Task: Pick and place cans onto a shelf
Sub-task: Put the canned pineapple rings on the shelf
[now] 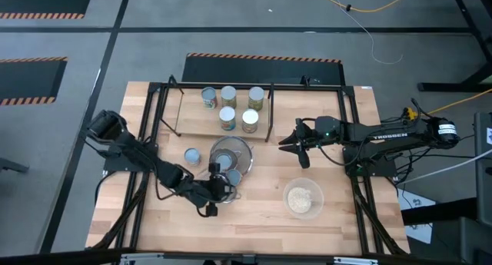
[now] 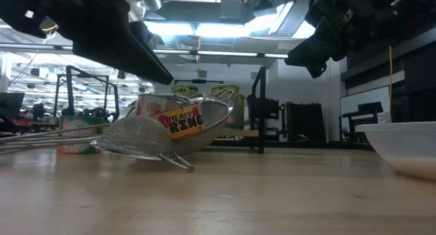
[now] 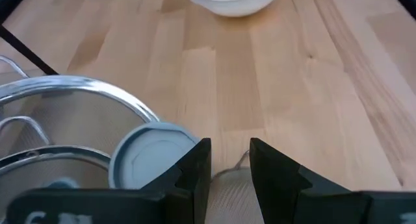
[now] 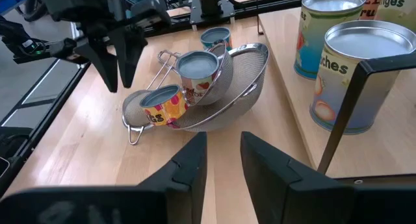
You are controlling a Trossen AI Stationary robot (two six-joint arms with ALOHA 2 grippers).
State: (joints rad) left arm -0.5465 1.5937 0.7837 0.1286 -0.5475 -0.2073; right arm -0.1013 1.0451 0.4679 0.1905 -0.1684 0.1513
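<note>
Several cans (image 1: pixel 228 95) stand upright on the shelf (image 1: pixel 194 124) at the table's far side. One blue-topped can (image 4: pixel 197 71) sits inside the big mesh strainer (image 4: pixel 229 94). A second (image 4: pixel 158 104) lies tilted against a smaller strainer (image 4: pixel 134 107), and a third (image 1: pixel 192 156) stands on the table to the left. My left gripper (image 3: pixel 229 165) hovers open just near-side of the strainers, beside the tilted can (image 3: pixel 151 156), its fingers pointing down and forward with nothing between them. My right gripper (image 4: pixel 221 160) waits open in the air right of the shelf.
A clear bowl of beige stuff (image 1: pixel 304 198) stands near the table's front right. Black frame rails (image 1: pixel 355 142) run along the table's left and right sides. Bare wood lies between the strainers and the near edge.
</note>
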